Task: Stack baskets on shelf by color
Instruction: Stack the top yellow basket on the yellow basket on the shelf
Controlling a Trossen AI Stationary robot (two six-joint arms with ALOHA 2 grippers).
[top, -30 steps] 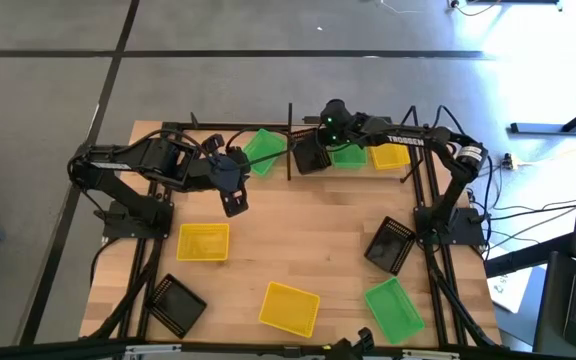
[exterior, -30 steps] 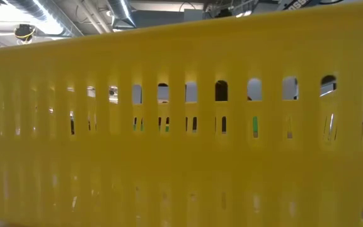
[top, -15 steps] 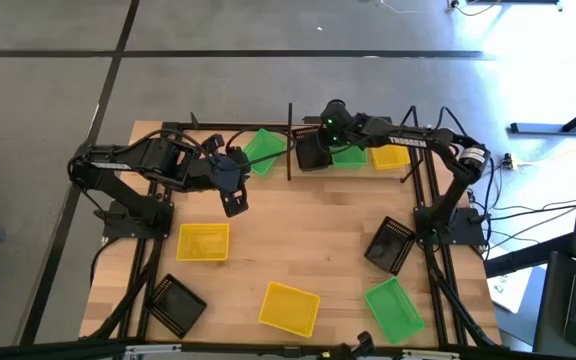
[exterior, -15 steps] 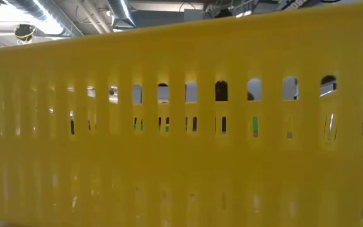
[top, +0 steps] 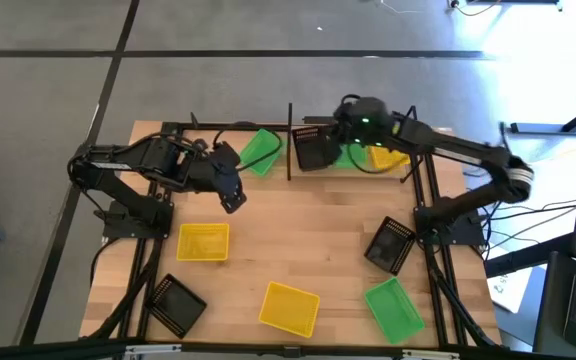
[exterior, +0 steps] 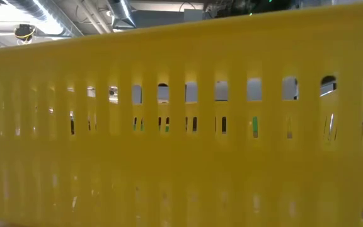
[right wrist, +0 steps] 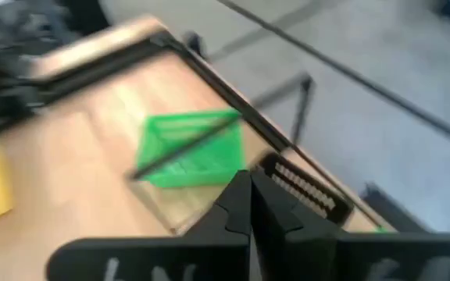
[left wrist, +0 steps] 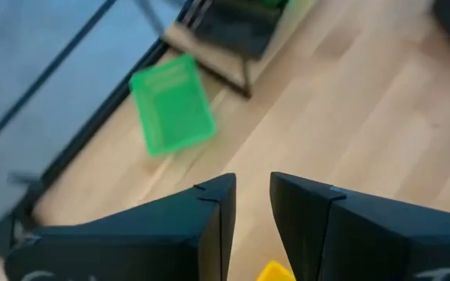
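Near edge, yellow: one yellow basket point(top: 289, 308) lies empty at the near edge of the table point(top: 298, 235); its slotted wall fills the whole low view point(exterior: 181, 126).
Near edge, others: a green basket point(top: 394, 308) to the right and a black basket point(top: 175, 304) to the left, both empty and lying loose.
Mid table: a second yellow basket point(top: 203, 242) on the left and a black basket point(top: 390, 244) on the right, both empty, well apart from each other.
Left end effector point(top: 230, 196): hovers above bare table near the left rear, fingers slightly parted, grasping nothing point(left wrist: 252, 211).
Loose green basket point(top: 262, 150): empty, tilted, just beyond the left end effector and just left of the shelf post point(left wrist: 172, 111).
Shelf point(top: 353, 158): at the far edge; it carries a black basket point(top: 314, 152), a green basket point(top: 347, 157) and a yellow basket point(top: 389, 157) side by side. I cannot tell whether any of them holds another basket nested inside.
Right end effector point(top: 356, 112): raised over the shelf, clenched on nothing point(right wrist: 244, 207).
Step in hand: judging by the layout, one basket of each colour is placed and the sorting is about a third done.
Next move: probably the right end effector reaches for the black basket at mid table, which calls for open fingers, a grip on one rim, and a lift onto the black one on the shelf.
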